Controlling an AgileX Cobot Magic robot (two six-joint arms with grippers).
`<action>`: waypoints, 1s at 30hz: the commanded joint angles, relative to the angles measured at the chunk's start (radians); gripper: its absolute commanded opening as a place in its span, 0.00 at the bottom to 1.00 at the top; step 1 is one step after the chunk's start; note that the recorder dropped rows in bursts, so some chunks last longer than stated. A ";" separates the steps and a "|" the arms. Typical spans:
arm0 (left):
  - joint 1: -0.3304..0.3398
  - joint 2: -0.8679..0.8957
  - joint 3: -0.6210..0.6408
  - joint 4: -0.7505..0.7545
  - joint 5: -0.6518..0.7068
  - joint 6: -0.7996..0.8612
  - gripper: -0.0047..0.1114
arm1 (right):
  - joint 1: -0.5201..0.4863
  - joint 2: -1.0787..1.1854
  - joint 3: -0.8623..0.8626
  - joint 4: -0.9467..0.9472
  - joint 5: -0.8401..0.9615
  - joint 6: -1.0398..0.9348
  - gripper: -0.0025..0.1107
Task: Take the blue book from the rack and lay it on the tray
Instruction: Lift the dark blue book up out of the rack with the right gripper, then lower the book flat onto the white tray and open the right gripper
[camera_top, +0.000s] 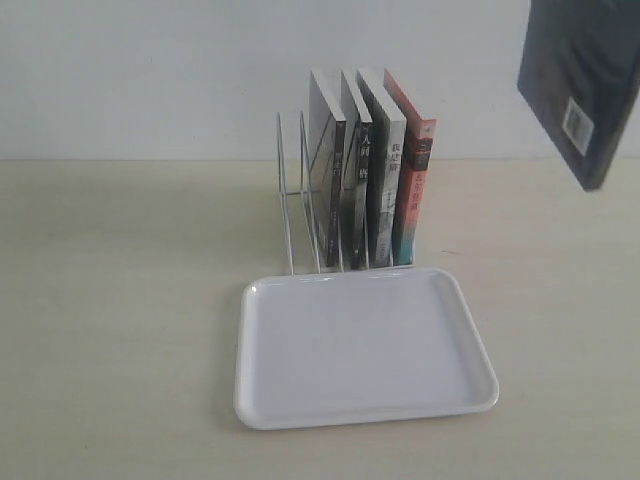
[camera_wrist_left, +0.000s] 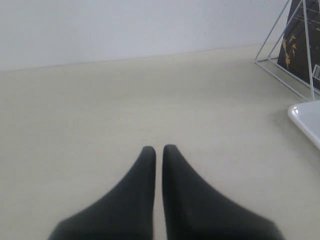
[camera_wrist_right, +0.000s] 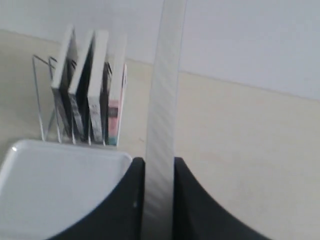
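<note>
Presently held item: the blue book (camera_top: 580, 85) hangs in the air, clear of the rack (camera_top: 305, 190) and above the table (camera_top: 120, 330).
Book location: exterior view, at about 2 o'clock from the tray (camera_top: 365, 350), well apart from it.
Book long axis: steep, leaning slightly toward 1 o'clock; the lowest corner points to about 5 o'clock.
Book facing: dark back cover with a barcode label toward the exterior camera.
Right gripper (camera_wrist_right: 159, 161): fingers clamped on the book's pale page edge, which runs outward from between them.
Left gripper (camera_wrist_left: 159, 150): fingertips almost touching, nothing between them, low over bare table.
Rack: at 12 o'clock of the tray, just beside its far rim; four books stand upright, the red-orange-spined book (camera_top: 413, 190) at the 3 o'clock end.
Tray: flat on the table.
Cut off: the book's upper part and right edge leave the exterior frame; front cover and right arm are unseen there.
Hard to make out: spine titles.
</note>
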 joint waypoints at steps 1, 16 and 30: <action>0.002 -0.003 -0.003 -0.002 -0.013 0.004 0.08 | 0.000 -0.030 0.173 -0.084 -0.036 0.084 0.02; 0.002 -0.003 -0.003 -0.002 -0.013 0.004 0.08 | 0.047 0.069 0.368 -0.108 -0.080 0.140 0.02; 0.002 -0.003 -0.003 -0.002 -0.013 0.004 0.08 | 0.404 0.301 0.339 -0.374 -0.036 0.352 0.02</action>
